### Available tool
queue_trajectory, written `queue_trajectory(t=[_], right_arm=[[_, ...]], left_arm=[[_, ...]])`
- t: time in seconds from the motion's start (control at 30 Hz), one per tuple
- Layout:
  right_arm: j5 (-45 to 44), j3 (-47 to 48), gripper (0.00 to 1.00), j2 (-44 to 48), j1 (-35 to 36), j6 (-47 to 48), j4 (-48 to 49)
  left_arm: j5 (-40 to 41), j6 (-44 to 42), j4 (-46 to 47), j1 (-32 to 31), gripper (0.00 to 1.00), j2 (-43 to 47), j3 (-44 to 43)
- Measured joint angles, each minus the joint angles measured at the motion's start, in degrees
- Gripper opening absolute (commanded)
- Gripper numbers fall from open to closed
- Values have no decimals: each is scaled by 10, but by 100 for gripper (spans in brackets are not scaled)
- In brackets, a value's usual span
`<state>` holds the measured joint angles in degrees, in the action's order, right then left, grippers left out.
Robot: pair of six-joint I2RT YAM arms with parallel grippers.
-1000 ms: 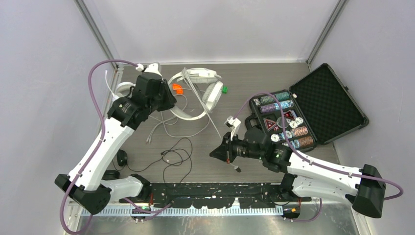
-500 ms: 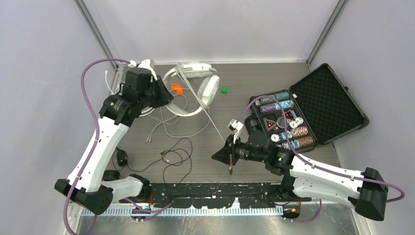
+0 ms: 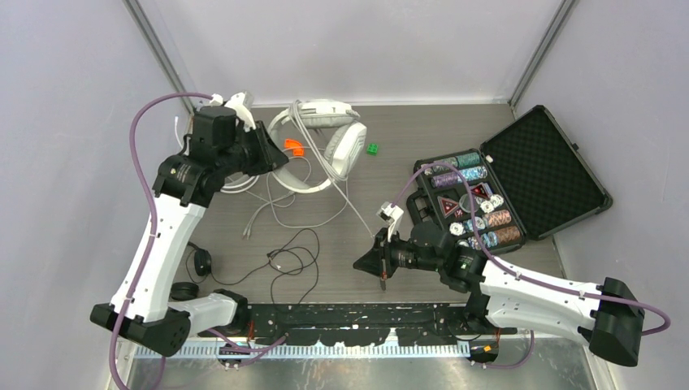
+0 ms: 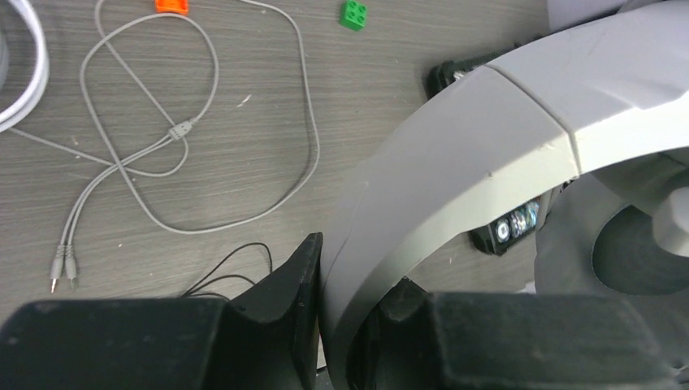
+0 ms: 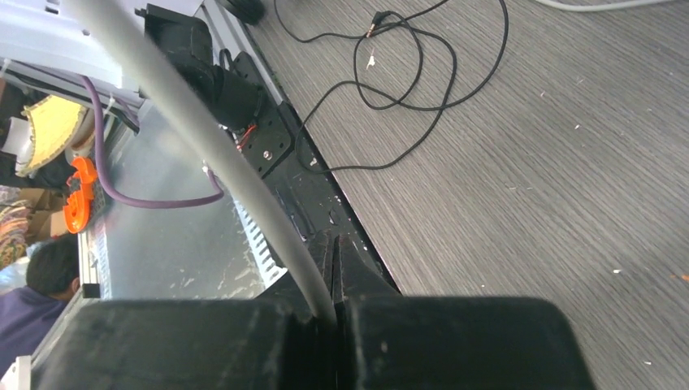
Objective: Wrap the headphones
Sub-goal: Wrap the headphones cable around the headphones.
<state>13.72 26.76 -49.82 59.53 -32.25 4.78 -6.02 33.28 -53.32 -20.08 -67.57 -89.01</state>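
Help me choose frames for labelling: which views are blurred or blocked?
Top external: sharp, evenly lit. Left wrist: the close white headband blocks the right side. Right wrist: the white cord near the lens is blurred; table sharp.

Open black chip case (image 3: 543,162) at right, orange piece (image 3: 294,147), green brick (image 3: 373,149), grey table (image 3: 422,130)

Wood-grain table (image 3: 422,130): white twin-plug cord (image 4: 180,128) and green brick (image 4: 353,14) ahead of the left jaws, tangled black cord (image 5: 418,65) ahead of the right jaws.

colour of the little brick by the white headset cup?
Green. The brick shows best in the left wrist view.
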Motion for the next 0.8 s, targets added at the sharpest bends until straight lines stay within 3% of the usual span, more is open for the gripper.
queue_trajectory(t=[0.13, 0.4, 0.8], right_arm=[[-10, -1, 0, 0, -11, -14, -3], [21, 5, 0, -11, -111, -45, 15], [52, 13, 0, -10, -171, -70, 5]], left_arm=[[-63, -32, 3, 5, 0, 0, 0], [-229, -112, 34, 6, 0, -1, 22], [-231, -239, -19, 6, 0, -13, 7]])
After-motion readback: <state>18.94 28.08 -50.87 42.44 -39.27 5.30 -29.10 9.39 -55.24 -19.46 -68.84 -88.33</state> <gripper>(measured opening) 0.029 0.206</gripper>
